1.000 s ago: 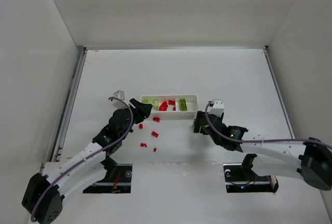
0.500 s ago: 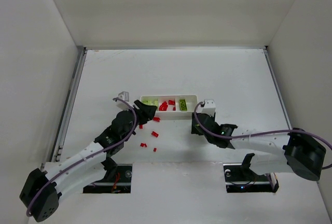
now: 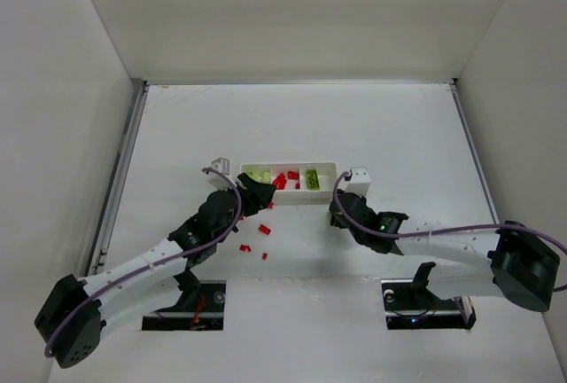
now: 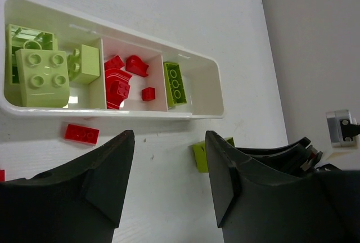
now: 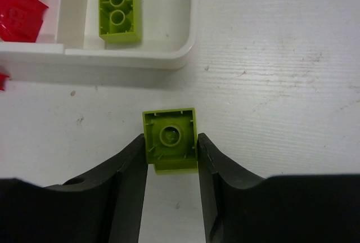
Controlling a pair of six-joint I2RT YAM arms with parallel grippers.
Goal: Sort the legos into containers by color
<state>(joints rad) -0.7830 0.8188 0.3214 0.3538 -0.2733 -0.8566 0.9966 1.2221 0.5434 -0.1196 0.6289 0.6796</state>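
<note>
The white three-compartment container point(image 3: 288, 166) lies mid-table. Its left cell holds yellow-green legos point(image 4: 42, 74), its middle cell red ones point(image 4: 121, 82), and its right cell a long yellow-green one point(image 4: 174, 82). My right gripper point(image 5: 170, 144) is shut on a square yellow-green lego point(image 5: 170, 136) that lies underside up on the table, just in front of the container's right end point(image 5: 129, 60). My left gripper point(image 4: 169, 142) stands open and holds nothing, in front of the container, with a loose red lego point(image 4: 81, 134) to its left.
Several loose red legos point(image 3: 264, 229) are scattered on the table in front of the container's left half, beside the left arm. White walls enclose the table on three sides. Both arms reach in from the near edge.
My right gripper's fingers have closed onto the square yellow-green lego. The left gripper has moved a little right, toward the container's front.
</note>
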